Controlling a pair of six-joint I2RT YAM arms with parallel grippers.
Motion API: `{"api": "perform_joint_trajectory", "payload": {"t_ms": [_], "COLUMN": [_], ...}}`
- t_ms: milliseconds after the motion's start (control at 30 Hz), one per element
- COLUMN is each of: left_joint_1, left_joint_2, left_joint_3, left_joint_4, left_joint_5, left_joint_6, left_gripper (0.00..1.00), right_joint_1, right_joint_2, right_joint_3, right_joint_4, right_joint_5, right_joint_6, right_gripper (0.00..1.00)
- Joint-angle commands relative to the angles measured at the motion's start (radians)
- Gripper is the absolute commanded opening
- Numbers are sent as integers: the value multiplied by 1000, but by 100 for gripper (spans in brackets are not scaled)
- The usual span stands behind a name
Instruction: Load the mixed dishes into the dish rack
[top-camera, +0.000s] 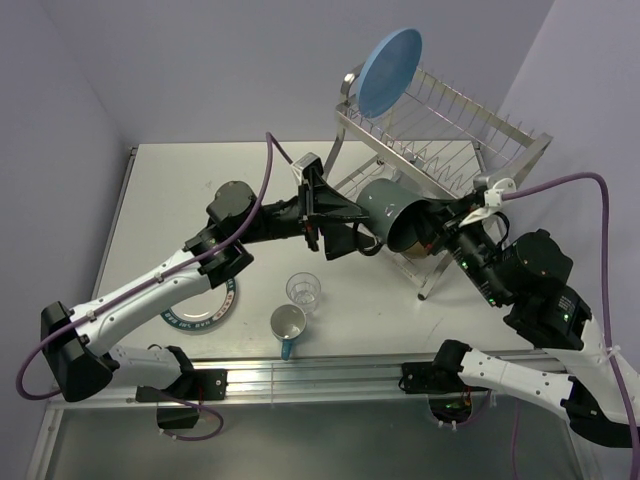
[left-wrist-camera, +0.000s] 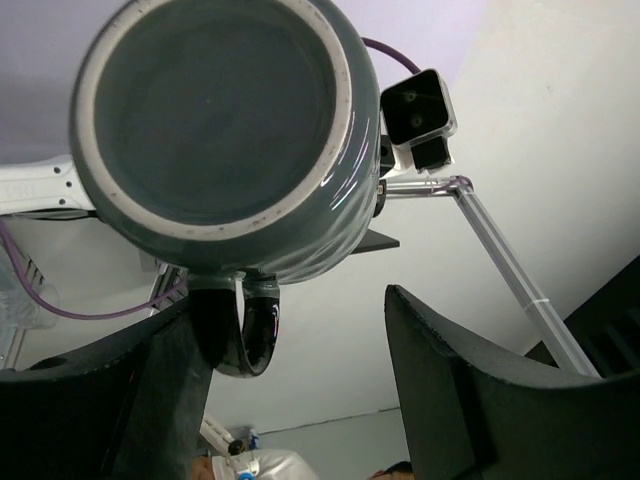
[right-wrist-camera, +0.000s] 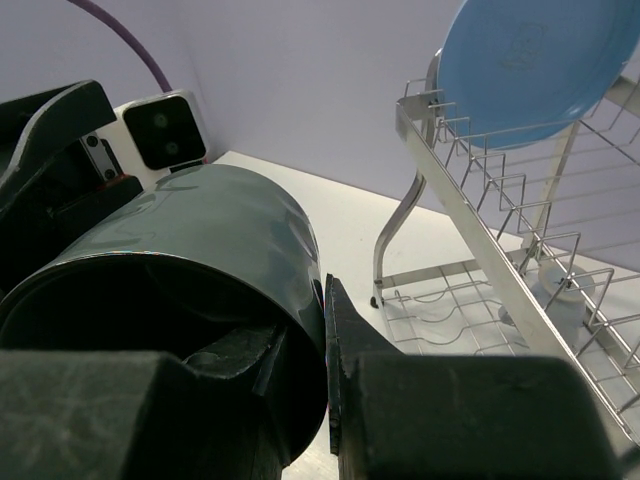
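Dark mug aloft by dish rack
Right pincer grips its rim at 4 o'clock; left pincer wide at 8 o'clock.

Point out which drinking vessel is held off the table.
The dark mug, pinched at its rim by the right gripper; the clear glass and white-and-blue mug stand on the table.

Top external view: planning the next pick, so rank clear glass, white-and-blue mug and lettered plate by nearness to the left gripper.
1. clear glass, just near-side of the left gripper.
2. white-and-blue mug, closer to the bases.
3. lettered plate, far left under the arm.
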Motion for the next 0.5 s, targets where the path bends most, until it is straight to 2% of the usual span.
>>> {"api": "perform_joint_trajectory", "payload": {"t_ms": [0,100,300,467], "left_joint_1": [-21,-32,-43,-44], "left_joint_2": [10,13,16,11], "left_joint_3": [-1,-15,-50,-73], "left_joint_4": [126,167,287,339], "left_joint_5": [-3,-15,-42,-59], "left_joint_6": [-42,-57,-99,-108], "left_gripper": [70,66,49,44], "right_joint_1": [5,3,5,3], "right_joint_2": [9,15,18,-3], "right_joint_3": [2,-7,-30,-47], "right_joint_4": [159,177,193,190], "right_joint_5": [-15,-15,8,4], "right_joint_6": [6,6,10,21], "right_gripper": [0,0,0,0]}}
